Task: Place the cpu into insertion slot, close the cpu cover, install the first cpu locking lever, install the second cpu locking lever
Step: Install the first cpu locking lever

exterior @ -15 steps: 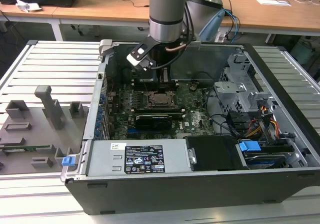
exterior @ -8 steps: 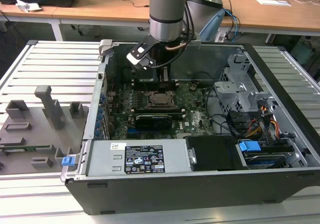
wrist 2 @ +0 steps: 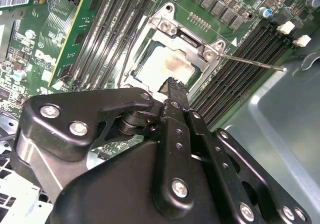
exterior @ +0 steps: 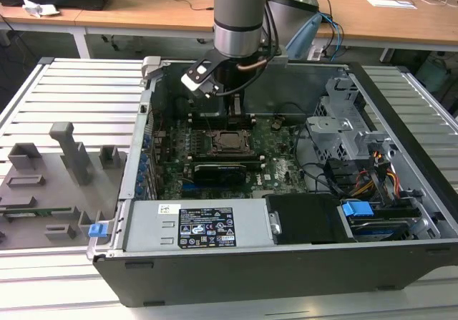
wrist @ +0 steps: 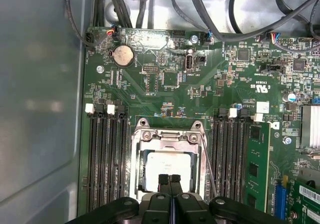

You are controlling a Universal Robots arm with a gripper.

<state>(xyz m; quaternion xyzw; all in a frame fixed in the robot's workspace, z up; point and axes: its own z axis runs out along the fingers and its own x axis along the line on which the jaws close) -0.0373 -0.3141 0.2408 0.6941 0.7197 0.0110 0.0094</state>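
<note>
Cpu (wrist: 167, 166) lies in the insertion slot (wrist: 167, 135), jaws pressed together above it.

The arm (exterior: 238, 19) hangs straight down, its tool (wrist: 170, 180) pinched fully closed.

The exterior view stands well off from me, raised above one side of the open computer case (exterior: 236, 273), looking down and across into it. My two wrist cameras ride close over the motherboard (wrist: 165, 83) — the first wrist view looks straight down past my gripper (wrist: 170, 179), the second wrist view slants across its linkage. All three share the cpu (wrist: 167, 165) and the board around it.
</note>
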